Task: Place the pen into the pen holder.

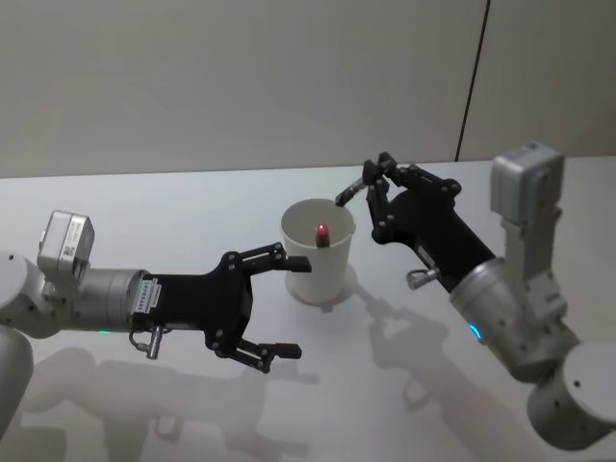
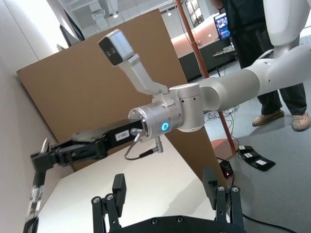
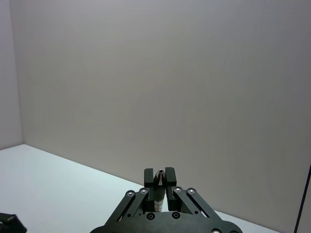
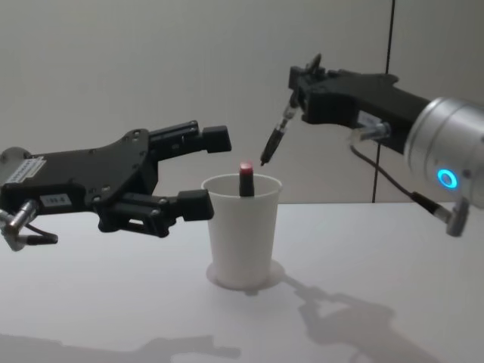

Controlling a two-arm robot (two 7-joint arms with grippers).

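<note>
Right now the right end effector (image 4: 296, 89) hangs above and just to the right of the paper cup (image 4: 243, 227), fingers pinched on a dark pen (image 4: 275, 138) that tilts tip-down toward the cup's rim w/o touching it — the wrist view shows the pen's end clamped between the two pads (image 3: 167, 175). Inside the cup stands another item w/ a red top (image 4: 245, 178), poking just over the rim. Left end effector (image 1: 265, 308) hovers low beside the cup on the robot's left, fingers spread wide and empty, upper finger near the rim — the cup sits mid-table (image 1: 173, 212) on its thin round base.
</note>
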